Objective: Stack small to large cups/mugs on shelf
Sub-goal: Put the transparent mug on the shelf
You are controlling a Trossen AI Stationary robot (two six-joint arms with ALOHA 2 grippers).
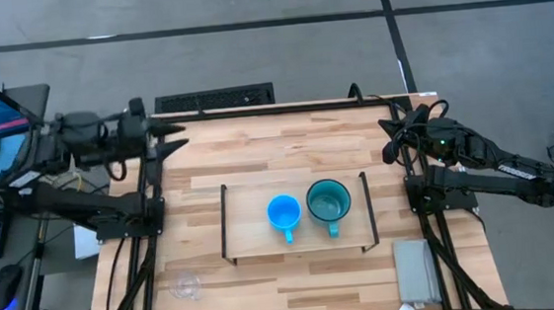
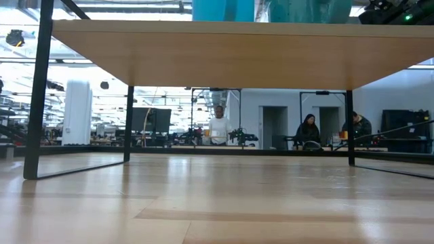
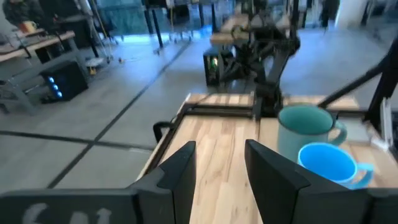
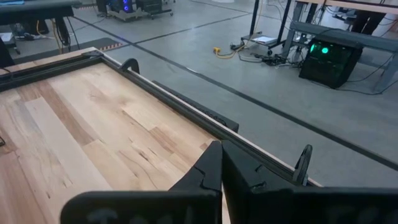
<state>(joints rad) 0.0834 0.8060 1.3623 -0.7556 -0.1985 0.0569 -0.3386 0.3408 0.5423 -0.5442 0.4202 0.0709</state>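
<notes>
Left pincer (image 3: 217, 168) apart, blue mug (image 1: 284, 214) well away on shelf (image 1: 249, 238); right pincer (image 4: 221, 163) together.

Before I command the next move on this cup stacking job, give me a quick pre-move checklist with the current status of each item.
1. Blue mug upright on the shelf: ok.
2. Teal mug upright on the shelf, just right of the blue mug, not touching it: ok.
3. Clear glass cup on the shelf: not ok; it stands on the tabletop near the front left corner, outside the wire frame.
4. Left pincer free to grasp: ok; open, empty, moving at the table's back left.
5. Right pincer clear of the work: ok; shut, empty, at the back right edge.
6. Cups nested small into large: not ok; all three stand apart.
</notes>
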